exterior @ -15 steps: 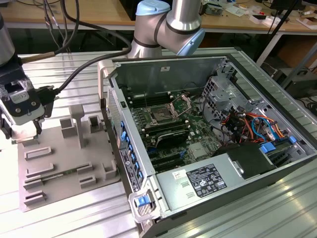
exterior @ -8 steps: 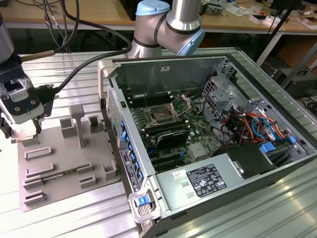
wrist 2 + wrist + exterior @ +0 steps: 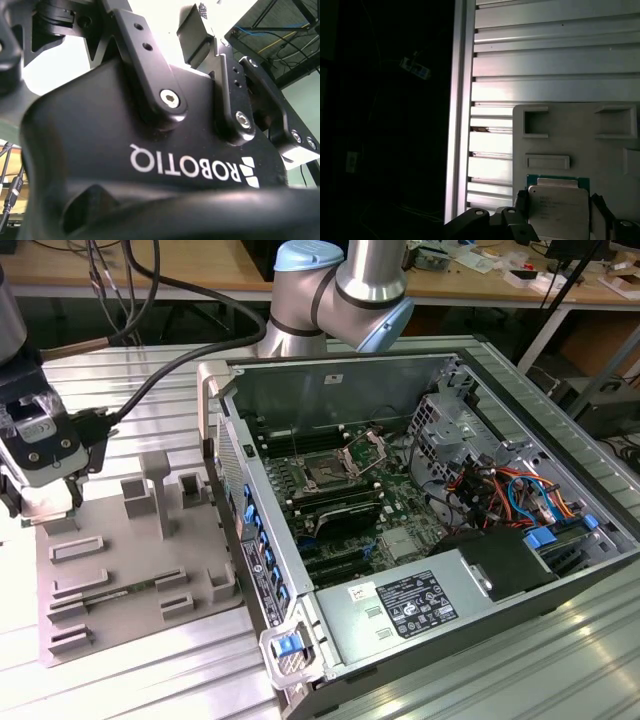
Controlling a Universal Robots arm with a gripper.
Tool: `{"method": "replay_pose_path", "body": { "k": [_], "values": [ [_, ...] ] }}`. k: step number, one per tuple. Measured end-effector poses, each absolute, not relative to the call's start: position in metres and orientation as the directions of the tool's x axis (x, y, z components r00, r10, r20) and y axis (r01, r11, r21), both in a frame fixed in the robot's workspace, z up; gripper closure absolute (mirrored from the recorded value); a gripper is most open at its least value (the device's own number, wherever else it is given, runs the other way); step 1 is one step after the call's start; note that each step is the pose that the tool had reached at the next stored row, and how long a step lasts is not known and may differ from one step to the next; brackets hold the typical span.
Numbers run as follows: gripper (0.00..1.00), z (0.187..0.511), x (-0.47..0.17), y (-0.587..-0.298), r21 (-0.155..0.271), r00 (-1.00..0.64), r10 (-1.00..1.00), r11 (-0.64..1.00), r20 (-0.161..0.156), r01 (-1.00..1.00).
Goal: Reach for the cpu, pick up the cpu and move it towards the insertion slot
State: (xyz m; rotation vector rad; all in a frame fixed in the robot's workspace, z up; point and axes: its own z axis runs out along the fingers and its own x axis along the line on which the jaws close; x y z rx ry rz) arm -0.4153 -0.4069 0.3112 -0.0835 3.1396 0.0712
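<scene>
The cpu point(image 3: 559, 207), a thin square chip with a silvery top and green rim, lies over the grey tray point(image 3: 580, 150) in the first wrist view. My gripper point(image 3: 559, 217) is shut on it, with one dark finger point(image 3: 522, 207) tight against each of two opposite edges. In the exterior view the gripper point(image 3: 45, 502) is low over the far corner of the tray point(image 3: 130, 570), at the exterior view's left. The insertion slot point(image 3: 325, 473) is a dark square socket with its metal frame raised, on the green board inside the open computer case. The gripper's black housing point(image 3: 125, 140) is close up in the second wrist view.
The open computer case point(image 3: 420, 490) stands at the exterior view's right, its wall point(image 3: 235, 500) between tray and board. Upright posts point(image 3: 158, 490) rise from the tray. A thick black cable point(image 3: 170, 360) runs to the wrist. The ribbed metal table point(image 3: 150, 390) lies beneath.
</scene>
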Motion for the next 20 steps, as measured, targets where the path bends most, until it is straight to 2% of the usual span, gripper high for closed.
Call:
{"method": "replay_pose_path", "body": {
  "k": [20],
  "values": [
    [0.45, 0.323, -0.415, -0.407, 0.052, -0.999, -0.053, 0.997, -0.002, -0.053]
  ]
}}
